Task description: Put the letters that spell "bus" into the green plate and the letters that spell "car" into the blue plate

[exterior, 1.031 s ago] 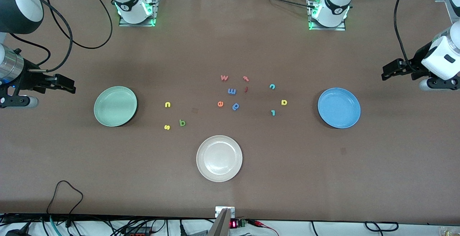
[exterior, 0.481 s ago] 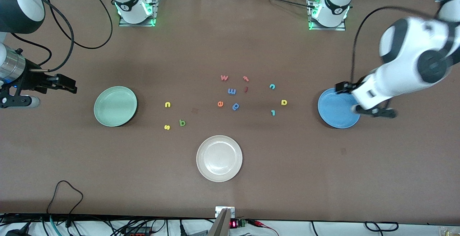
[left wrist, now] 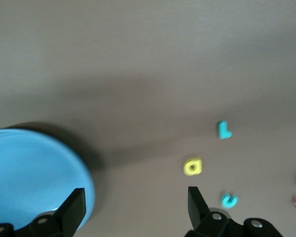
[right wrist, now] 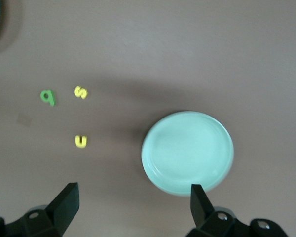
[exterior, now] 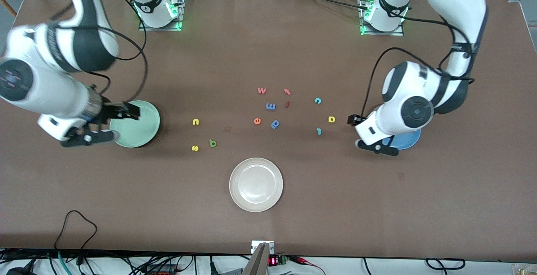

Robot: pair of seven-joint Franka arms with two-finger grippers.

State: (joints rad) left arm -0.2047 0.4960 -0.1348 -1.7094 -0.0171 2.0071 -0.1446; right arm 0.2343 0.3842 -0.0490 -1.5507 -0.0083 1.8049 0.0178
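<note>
- Left gripper (left wrist: 133, 207): over the table at the edge of the round sky-blue plate (left wrist: 29, 173), fingers apart, holding nothing.
- Right gripper (right wrist: 133, 205): over the rim of the round pale mint-green plate (right wrist: 187, 150), fingers apart, nothing held.
- Bare brown tabletop (exterior: 377, 208) lies between the plates and the letter cluster.
- Green foam "b" (exterior: 213, 143), yellow "u" (exterior: 195, 121), yellow "s" (exterior: 194, 148): on the table beside the green plate.
- Teal "c" (exterior: 318, 100), yellow "a" (exterior: 331, 119), teal "r" (exterior: 318, 131): on the table near the blue plate.
- Both plates hold no letters; likewise the cream-white plate (exterior: 256, 185), nearest the front camera.
</note>
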